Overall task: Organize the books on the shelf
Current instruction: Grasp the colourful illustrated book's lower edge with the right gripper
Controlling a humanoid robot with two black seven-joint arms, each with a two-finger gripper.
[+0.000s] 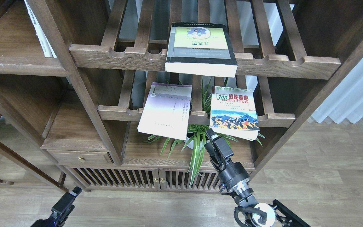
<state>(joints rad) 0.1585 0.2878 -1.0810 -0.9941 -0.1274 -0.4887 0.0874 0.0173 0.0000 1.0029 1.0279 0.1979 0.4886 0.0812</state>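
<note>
Reaching my right gripper [210, 134] toward the "300" book [233, 112]; next I must pinch its near edge.

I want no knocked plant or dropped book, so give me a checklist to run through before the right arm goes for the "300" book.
1. Right gripper near the "300" book: ok, just below its overhanging front edge.
2. Right gripper open wide enough for the book: cannot tell, fingers seen end-on.
3. Book within easy grasp: ok, its front edge juts past the lower slatted rack.
4. Spider plant out of the path: not ok, leaves right beside the gripper.
5. Left gripper out of the way: ok, low at bottom left.
6. Lavender book apart from the target: ok.
</note>
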